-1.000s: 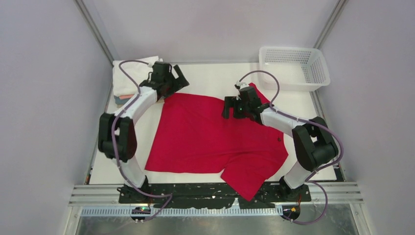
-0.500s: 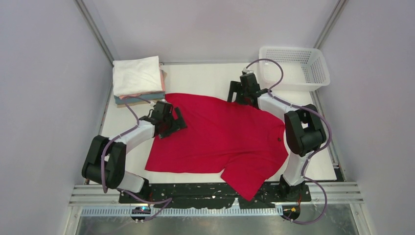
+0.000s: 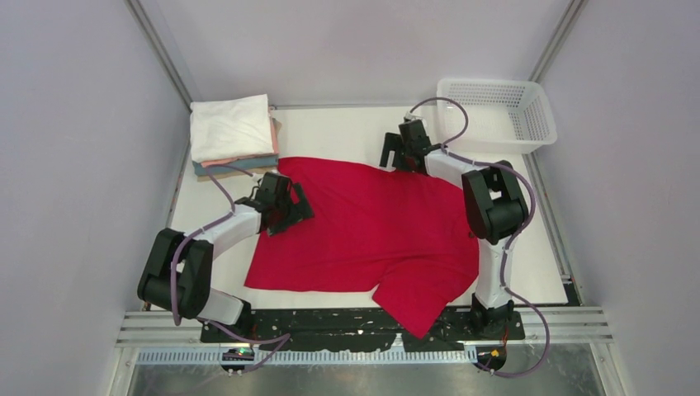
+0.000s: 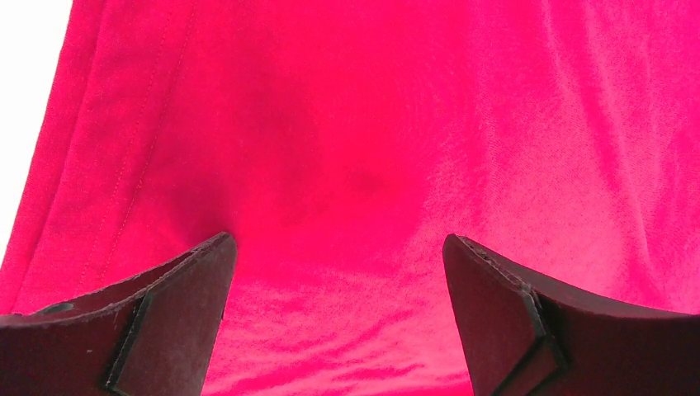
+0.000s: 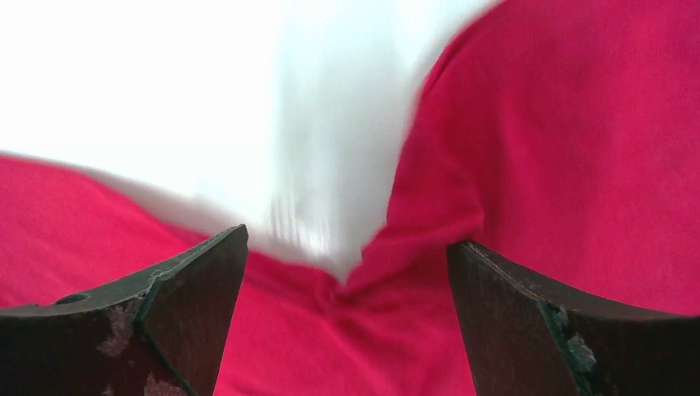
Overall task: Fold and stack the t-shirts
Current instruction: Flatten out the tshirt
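A bright red t-shirt lies spread flat on the white table, one sleeve hanging over the near edge. My left gripper hovers open over its left side; in the left wrist view the left gripper has only red cloth under the spread fingers. My right gripper is open at the shirt's far edge. In the blurred right wrist view the right gripper straddles a notch where the sleeve meets the body. A stack of folded t-shirts, white on top, sits at the back left.
A white mesh basket stands at the back right corner. Bare white table shows behind the shirt and along its right side. Grey walls and metal frame posts close in the table on three sides.
The left arm swung from beside the folded stack down to the shirt's left side. The right arm reached farther back to the shirt's far edge. Both grippers stayed open.
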You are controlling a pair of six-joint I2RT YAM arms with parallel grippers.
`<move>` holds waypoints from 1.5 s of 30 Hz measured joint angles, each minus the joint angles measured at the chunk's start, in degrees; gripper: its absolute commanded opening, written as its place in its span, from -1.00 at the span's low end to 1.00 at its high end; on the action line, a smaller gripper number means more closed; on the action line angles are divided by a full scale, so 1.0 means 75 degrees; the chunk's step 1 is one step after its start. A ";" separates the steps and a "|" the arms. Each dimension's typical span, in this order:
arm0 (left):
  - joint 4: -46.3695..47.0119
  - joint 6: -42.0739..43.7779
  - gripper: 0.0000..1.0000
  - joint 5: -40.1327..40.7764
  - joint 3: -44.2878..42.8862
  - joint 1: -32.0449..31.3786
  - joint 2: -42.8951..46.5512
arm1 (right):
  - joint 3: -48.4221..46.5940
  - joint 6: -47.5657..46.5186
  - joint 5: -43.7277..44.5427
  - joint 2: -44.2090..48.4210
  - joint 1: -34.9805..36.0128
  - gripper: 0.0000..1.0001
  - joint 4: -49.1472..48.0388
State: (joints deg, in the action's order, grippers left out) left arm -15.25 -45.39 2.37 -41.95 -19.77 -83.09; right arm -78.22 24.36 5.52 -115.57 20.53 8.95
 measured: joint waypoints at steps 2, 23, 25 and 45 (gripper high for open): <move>0.0015 -0.0006 0.99 -0.0003 0.0029 0.0000 0.0023 | -0.0440 -0.0041 0.0000 -0.0358 -0.0009 0.90 -0.0187; -0.1276 0.0117 0.99 0.0425 0.1058 -0.0052 0.2104 | 0.0527 -0.0446 0.0854 0.1880 -0.0207 0.90 0.0903; -0.1384 0.0189 0.99 0.0583 0.0749 -0.0052 0.2020 | 0.0775 -0.0533 0.1064 0.2081 -0.0303 0.90 0.1227; -0.1877 0.0927 0.99 0.0487 -0.3552 0.0152 -0.2748 | 0.0312 -0.1236 0.0600 0.0603 -0.0982 0.91 0.3022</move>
State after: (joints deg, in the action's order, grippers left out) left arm -29.32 -38.44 6.02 -68.60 -18.63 -103.70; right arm -75.88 15.09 10.02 -111.04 13.17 31.62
